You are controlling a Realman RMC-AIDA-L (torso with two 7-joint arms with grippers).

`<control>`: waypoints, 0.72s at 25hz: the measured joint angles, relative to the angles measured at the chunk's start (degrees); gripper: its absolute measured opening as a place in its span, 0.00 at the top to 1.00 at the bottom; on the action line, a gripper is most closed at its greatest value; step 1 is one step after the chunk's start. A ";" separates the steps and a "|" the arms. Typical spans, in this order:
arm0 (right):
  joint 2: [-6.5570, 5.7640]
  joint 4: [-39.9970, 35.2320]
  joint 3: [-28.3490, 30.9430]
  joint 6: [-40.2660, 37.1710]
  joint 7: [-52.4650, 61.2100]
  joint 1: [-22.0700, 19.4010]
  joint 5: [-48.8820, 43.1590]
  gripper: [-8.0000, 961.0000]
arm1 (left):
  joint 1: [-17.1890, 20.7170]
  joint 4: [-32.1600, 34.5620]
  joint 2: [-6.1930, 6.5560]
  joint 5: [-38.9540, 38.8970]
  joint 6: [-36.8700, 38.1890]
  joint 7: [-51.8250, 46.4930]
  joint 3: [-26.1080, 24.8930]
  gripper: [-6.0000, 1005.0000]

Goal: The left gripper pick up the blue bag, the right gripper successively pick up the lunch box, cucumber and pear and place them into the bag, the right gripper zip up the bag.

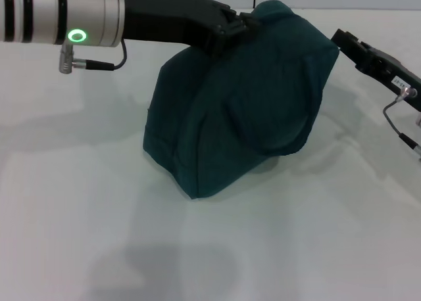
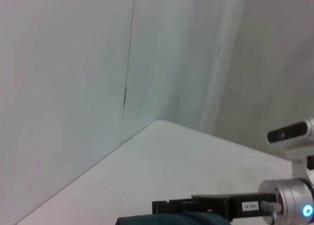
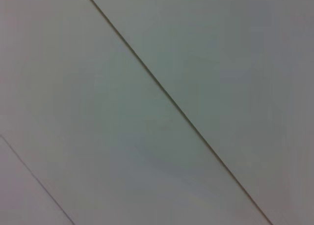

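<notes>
The blue bag (image 1: pixel 243 104), a large dark teal fabric bag, stands tilted on the white table (image 1: pixel 85 215). My left gripper (image 1: pixel 240 22) reaches in from the upper left and is shut on the bag's top edge. My right gripper (image 1: pixel 343 39) comes in from the right, its tip touching or just short of the bag's upper right corner. In the left wrist view the right gripper (image 2: pixel 164 206) lies along the top of the bag (image 2: pixel 171 219). The lunch box, cucumber and pear are out of view. The bag's zipper and handles are hidden.
Pale wall panels (image 2: pixel 73 63) meet the table's far corner (image 2: pixel 158 121). A grey camera head (image 2: pixel 292 133) sits above the right arm's silver joint (image 2: pixel 292 205). The right wrist view holds only plain pale panels (image 3: pixel 98 136) with a dark seam.
</notes>
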 joint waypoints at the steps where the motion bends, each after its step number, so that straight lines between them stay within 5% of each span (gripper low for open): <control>1: -0.07 0.00 0.00 -0.36 -0.09 -0.11 -0.01 0.85 | 0.13 -0.15 0.00 -0.51 0.00 0.15 -0.15 0.95; 9: -0.66 -0.03 2.78 -6.99 -5.51 -2.57 -0.26 0.72 | 1.30 -0.77 0.01 -4.53 -0.07 4.17 -1.23 0.77; 11: -1.18 -0.18 2.91 -9.17 -7.81 -2.94 -0.38 0.63 | 1.97 -1.17 -0.01 -6.39 -0.10 5.13 -2.55 0.73; 18: -6.51 -0.37 2.97 -24.34 -14.26 -3.40 -7.87 0.30 | 9.35 -4.10 0.12 -19.60 5.19 15.51 -8.67 0.58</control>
